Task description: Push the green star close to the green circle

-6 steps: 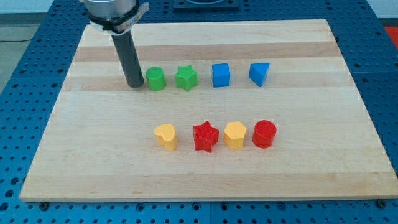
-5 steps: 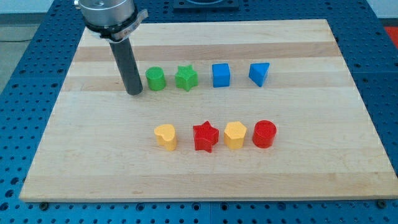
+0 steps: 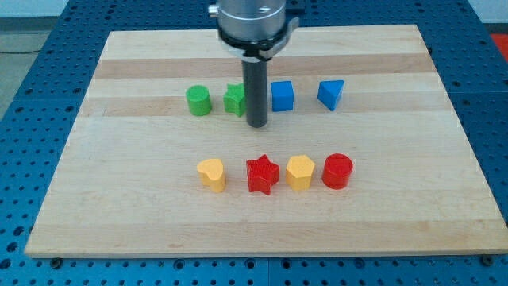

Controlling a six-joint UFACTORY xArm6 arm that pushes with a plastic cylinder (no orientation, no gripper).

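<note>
On the wooden board (image 3: 119, 199), the far row starts at the left with the green circle (image 3: 198, 101), then the green star (image 3: 233, 99) just beside it. My tip (image 3: 257, 125) rests just right of the star and slightly nearer; the rod has no fingers and holds nothing. Farther right are the blue cube (image 3: 282, 95) and blue triangle (image 3: 332, 94).
</note>
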